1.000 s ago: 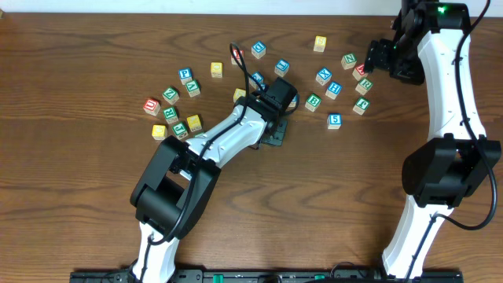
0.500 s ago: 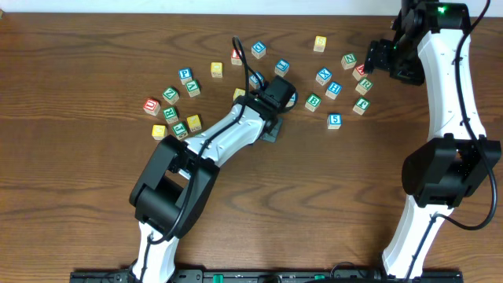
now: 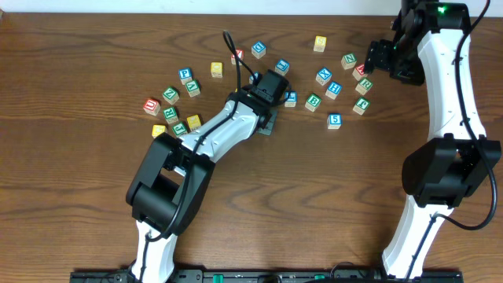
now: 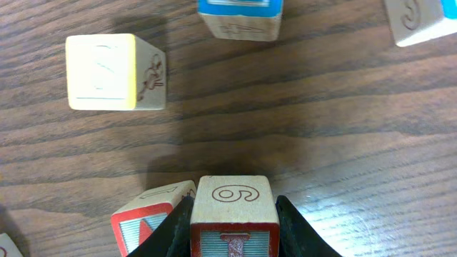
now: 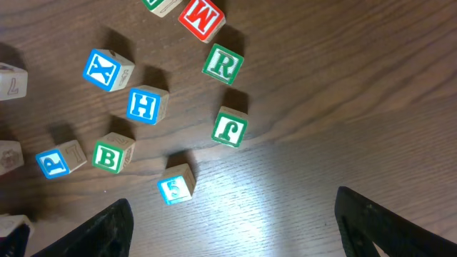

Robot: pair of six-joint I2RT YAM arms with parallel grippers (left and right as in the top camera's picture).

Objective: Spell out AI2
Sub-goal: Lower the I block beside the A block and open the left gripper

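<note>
Bare wood fills the near half of the table [image 3: 314, 204], open room apart from the two arms [image 3: 444, 118]. The loose cubes [image 3: 216, 69] crowd a band toward the far edge, where a pale strip [image 3: 157, 5] runs.

The left gripper [image 4: 233, 214] sits in the middle of that band, hemmed in. A red-bordered cube [image 4: 146, 221] is just beside one finger, and a yellow cube [image 4: 107, 71] and a blue cube [image 4: 239, 16] lie ahead, with clear wood between.

The right gripper [image 5: 230, 214] hangs above the right-hand cluster, over R [image 5: 223, 64], J [image 5: 230, 130] and the 5 cube [image 5: 176, 187]. Its jaws are spread wide with nothing between them.

The tabletop is dark brown, grained and glossy under the light.

The left jaws pinch the I cube [image 4: 232, 194]. It is pale wood with an outlined 9 or 6 on the side facing the camera. Its red-bordered face carries a red upright stroke, cut off by the frame edge.
</note>
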